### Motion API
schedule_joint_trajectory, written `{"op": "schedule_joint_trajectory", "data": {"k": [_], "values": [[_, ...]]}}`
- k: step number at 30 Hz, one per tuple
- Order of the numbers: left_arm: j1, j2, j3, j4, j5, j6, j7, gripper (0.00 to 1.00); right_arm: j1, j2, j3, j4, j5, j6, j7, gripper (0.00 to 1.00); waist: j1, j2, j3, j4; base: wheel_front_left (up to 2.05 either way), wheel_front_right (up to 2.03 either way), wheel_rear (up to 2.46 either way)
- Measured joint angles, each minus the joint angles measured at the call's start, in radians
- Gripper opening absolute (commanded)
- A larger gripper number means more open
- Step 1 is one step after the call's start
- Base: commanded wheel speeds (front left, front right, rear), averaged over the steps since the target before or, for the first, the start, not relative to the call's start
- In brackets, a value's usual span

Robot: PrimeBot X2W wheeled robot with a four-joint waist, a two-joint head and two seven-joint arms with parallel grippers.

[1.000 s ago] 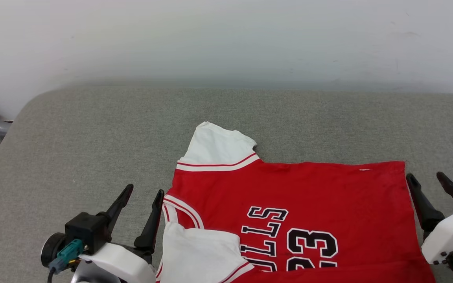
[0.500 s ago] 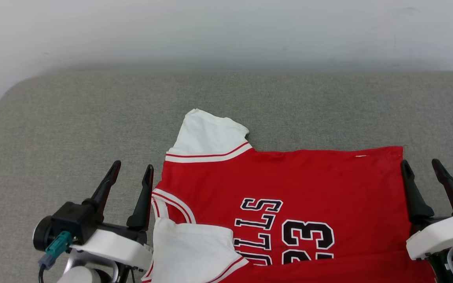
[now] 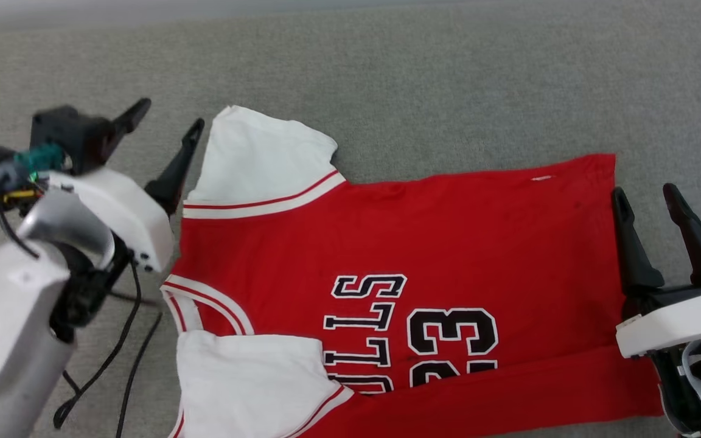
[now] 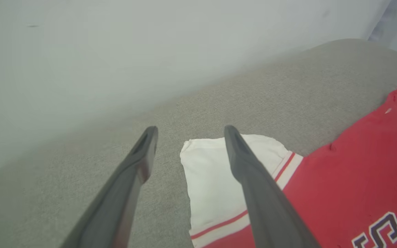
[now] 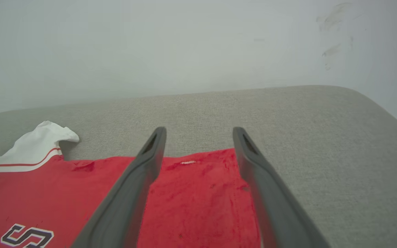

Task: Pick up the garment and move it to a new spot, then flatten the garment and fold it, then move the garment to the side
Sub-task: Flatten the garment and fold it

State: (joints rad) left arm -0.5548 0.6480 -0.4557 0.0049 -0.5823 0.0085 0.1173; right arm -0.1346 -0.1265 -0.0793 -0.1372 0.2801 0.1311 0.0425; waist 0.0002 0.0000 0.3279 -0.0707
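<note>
Changing since earlier: the head camera is tilting down, so the wall is slipping off the top; against the garment (image 3: 448, 243), the left gripper (image 3: 169, 115) is now standing beside the far white sleeve (image 3: 259, 158) instead of the collar, while the right gripper (image 3: 644, 192) is keeping its place by the hem.
Edges and room: the grey cushion (image 3: 448, 79) is stretching bare beyond the garment toward the wall (image 4: 81, 51), and its rounded corner is falling away past the right gripper.
Garment: it is lying flat, lettering up, with the near sleeve (image 3: 247, 383) folded over the front.
Left jaws: they are standing wide and holding nothing; the far sleeve's outer edge is showing between the fingers, contact unclear.
Right jaws: they are standing wide and empty just beside the hem, framing its far corner.
</note>
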Motion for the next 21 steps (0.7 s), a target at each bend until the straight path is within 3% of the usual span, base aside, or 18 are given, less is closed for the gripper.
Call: {"op": "schedule_joint_trajectory", "data": {"k": [6,12,21], "values": [[-0.211,0.023,-0.034,0.066,-0.098,-0.065,0.333,1.0,-0.036,-0.002,0.031,0.001,-0.004,0.0,-0.016,1.0,0.0001,0.0,0.077,-0.05,0.0,0.0,0.0],[-0.348,0.026,-0.074,0.171,-0.171,-0.088,0.588,1.0,-0.061,-0.002,0.043,0.002,0.0,0.0,-0.026,1.0,0.0001,0.0,0.125,-0.092,0.0,0.0,0.0],[-0.462,0.012,-0.091,0.337,-0.188,-0.076,0.728,1.0,-0.082,0.012,0.06,0.016,0.0,0.0,-0.044,1.0,0.0,0.0,0.181,-0.135,0.0,0.0,0.0]]}}
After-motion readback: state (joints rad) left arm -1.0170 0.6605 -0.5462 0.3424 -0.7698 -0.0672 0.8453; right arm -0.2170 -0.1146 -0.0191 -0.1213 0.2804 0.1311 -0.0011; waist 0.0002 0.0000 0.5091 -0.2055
